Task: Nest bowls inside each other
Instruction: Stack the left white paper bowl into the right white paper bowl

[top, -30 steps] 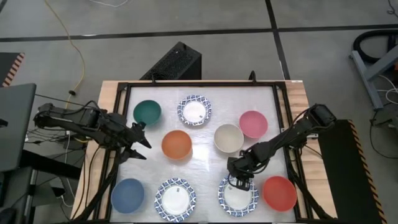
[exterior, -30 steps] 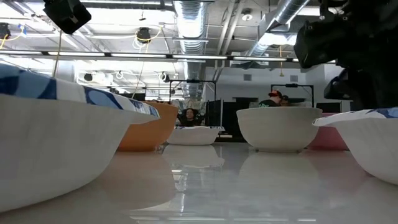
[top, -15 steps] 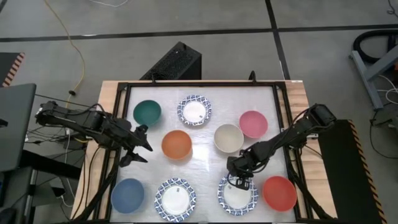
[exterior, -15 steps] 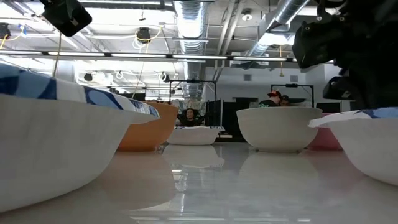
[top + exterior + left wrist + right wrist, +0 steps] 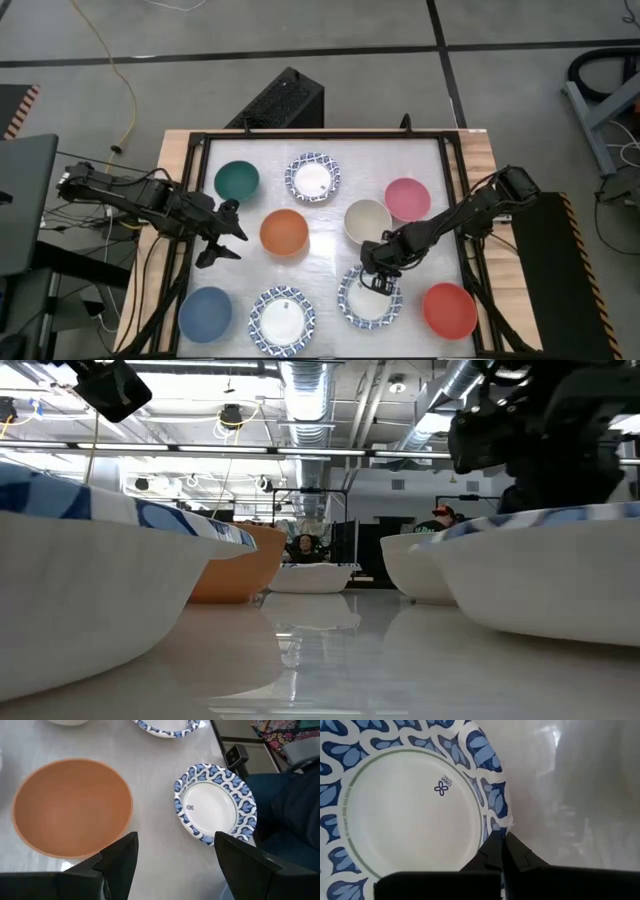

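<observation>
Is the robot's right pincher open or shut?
Shut. The right end effector pinches the rim of the blue-patterned bowl, its fingers pressed together.

Bright, even overhead light, soft glare on the table (image 5: 330, 250) (near bowls blurred at table height).

Bare table strip (image 5: 325, 235) between orange bowl (image 5: 284, 232) and cream bowl (image 5: 367, 221) is passable. Right side blocked: right gripper (image 5: 376, 281) with its blue-rimmed bowl (image 5: 366, 297), red bowl (image 5: 449, 310) close beside.
</observation>
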